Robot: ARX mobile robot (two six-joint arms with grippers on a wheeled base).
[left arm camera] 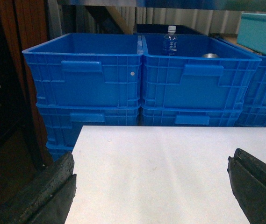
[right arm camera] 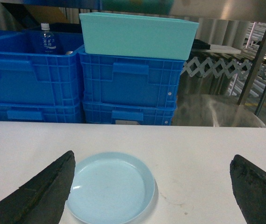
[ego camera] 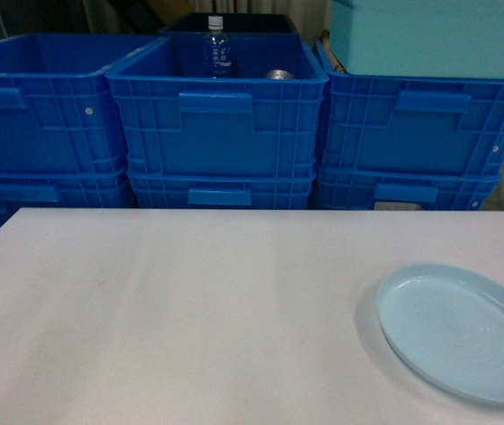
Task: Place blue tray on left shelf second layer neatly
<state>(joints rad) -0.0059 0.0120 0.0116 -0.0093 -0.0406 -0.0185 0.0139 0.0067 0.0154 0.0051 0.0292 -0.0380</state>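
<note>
The blue tray [ego camera: 460,332] is a pale round dish lying flat on the white table [ego camera: 189,310], near its front right corner. In the right wrist view the blue tray [right arm camera: 111,186] lies on the table between the wide-apart fingers of my right gripper [right arm camera: 151,189], close to the left finger [right arm camera: 44,191], with nothing gripped. My left gripper [left arm camera: 151,186] is open too, hovering over bare table near its left edge. Neither gripper shows in the head view. The left shelf is out of view.
Stacked dark-blue crates [ego camera: 216,115] line the table's far edge; the middle one holds a water bottle [ego camera: 218,49]. A teal bin [ego camera: 429,40] sits on the right stack. Steel uprights [right arm camera: 254,70] and a shiny metal surface [right arm camera: 217,109] stand at far right. A dark panel [left arm camera: 2,93] flanks the table's left.
</note>
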